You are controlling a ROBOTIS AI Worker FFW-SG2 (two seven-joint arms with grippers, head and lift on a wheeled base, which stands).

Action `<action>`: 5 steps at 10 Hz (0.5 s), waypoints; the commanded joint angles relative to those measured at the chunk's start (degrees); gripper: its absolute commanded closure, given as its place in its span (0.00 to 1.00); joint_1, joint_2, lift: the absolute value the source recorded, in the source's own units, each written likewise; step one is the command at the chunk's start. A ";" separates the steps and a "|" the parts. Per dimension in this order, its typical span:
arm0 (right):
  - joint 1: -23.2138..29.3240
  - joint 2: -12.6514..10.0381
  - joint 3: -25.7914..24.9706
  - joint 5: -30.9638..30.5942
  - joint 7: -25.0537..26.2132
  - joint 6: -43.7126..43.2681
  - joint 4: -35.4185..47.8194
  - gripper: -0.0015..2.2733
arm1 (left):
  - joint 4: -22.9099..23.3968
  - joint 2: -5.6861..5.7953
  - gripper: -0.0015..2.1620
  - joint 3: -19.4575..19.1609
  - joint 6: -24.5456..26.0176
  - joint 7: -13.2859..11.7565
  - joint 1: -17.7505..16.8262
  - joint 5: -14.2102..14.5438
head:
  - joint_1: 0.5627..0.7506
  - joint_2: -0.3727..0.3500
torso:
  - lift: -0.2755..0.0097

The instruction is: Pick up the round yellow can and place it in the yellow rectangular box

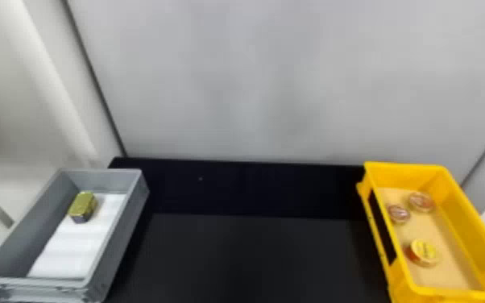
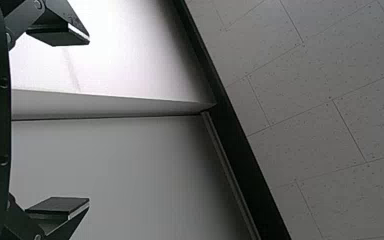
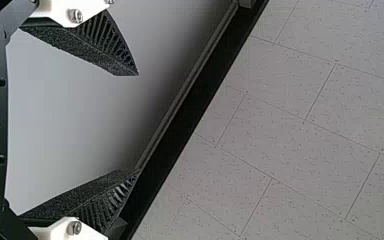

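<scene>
Yellow round can (image 1: 425,252) lies in yellow rectangular box (image 1: 461,217), lower right of head view; job seemingly done. Left gripper (image 2: 89,120), right gripper (image 3: 139,123): fingers wide apart, empty. Risk: needless regrasp, aimed off-centre, shoving can toward reddish tins (image 1: 421,201).

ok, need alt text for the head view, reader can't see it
A round yellow can sits with two reddish cans in a yellow box at right. A gold block lies in a gray box at left, with a black table between.
</scene>
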State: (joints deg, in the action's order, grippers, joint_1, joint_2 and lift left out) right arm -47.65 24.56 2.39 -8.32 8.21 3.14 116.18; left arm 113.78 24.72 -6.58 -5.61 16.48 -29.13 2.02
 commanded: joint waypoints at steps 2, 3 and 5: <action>0.27 0.05 0.25 0.59 0.31 0.56 0.19 0.05 | 0.04 -0.01 0.06 -0.19 0.08 -0.03 0.13 0.00 | 0.53 0.59 | 0.93; 0.36 0.05 0.33 0.59 0.31 0.56 0.19 0.05 | 0.04 -0.01 0.06 -0.19 0.16 0.05 0.13 0.00 | 0.53 0.59 | 0.93; 0.27 0.14 0.60 0.59 0.31 0.82 0.19 0.05 | 0.04 0.08 0.06 -0.11 0.16 -0.03 0.13 0.00 | 0.53 0.59 | 0.93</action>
